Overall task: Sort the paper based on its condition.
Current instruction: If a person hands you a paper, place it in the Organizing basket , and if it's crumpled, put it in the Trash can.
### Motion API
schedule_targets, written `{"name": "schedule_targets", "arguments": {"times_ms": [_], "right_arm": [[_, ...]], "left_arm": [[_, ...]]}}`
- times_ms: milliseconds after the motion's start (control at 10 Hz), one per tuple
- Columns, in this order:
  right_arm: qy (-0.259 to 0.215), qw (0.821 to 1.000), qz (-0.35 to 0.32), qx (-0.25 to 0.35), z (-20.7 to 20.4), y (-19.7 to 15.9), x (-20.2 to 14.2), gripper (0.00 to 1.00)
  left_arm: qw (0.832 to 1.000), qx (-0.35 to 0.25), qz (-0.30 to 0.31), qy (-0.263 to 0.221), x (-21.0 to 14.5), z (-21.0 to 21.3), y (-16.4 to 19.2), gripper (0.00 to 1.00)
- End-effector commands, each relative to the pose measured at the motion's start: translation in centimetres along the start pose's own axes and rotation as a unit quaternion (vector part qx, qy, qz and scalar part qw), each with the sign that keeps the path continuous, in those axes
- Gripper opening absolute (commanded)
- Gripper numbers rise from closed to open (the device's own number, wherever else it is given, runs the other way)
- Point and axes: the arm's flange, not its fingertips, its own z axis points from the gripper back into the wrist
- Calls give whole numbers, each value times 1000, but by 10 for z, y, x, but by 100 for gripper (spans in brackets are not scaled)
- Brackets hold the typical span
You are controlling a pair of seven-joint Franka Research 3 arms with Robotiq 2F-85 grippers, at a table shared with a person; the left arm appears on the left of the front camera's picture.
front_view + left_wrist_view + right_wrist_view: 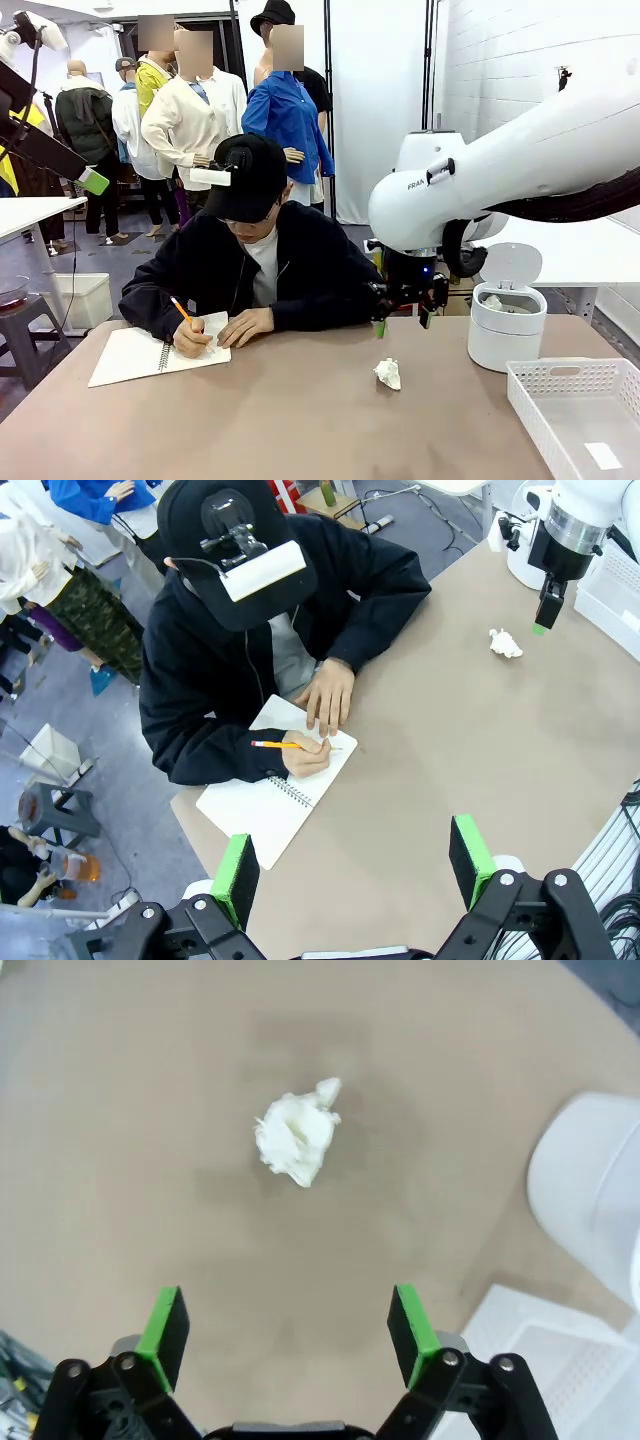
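in the front view the crumpled paper (388, 374) lies alone on the brown table (300, 420), a little right of centre, and the right gripper (402, 322) hangs above and just behind it with its green pads apart and nothing between them. right of that stand a white bin (507, 325) with its lid up and, at the lower right corner, a white tray (530, 415) with a flat slip (603, 455) in it. at centre left a person writes in a notebook (140, 355). in the left wrist view the left gripper (353, 865) sits at the bottom edge, jaws wide and empty, high over the table. the lump shows small at upper right, well apart from this gripper and just below the other arm's fingers. in the right wrist view the lump sits above centre, slightly left, roughly in line with the gap between the spread pads but clear of them. the bin curves in at the right edge and the tray shows at lower right. the lump looks very light and soft, with jagged springy folds, so it should squash under the pads and not slip, though a puff or nudge could shift it. the best hold is probably across its thick middle, with the pads low beside the table, not on the thin peak at its upper right.
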Motion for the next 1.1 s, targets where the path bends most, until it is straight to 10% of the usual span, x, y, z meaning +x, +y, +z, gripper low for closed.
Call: {"name": "schedule_targets", "arguments": {"times_ms": [0, 1000], "right_arm": [[13, 1000, -21, -8, -3, -6, -2, 100], [58, 998, -16, -30, -48, -18, 43, 100]], "left_arm": [[1000, 0, 1, 0, 0, 0, 0, 100], [1000, 0, 1, 0, 0, 0, 0, 100]]}}
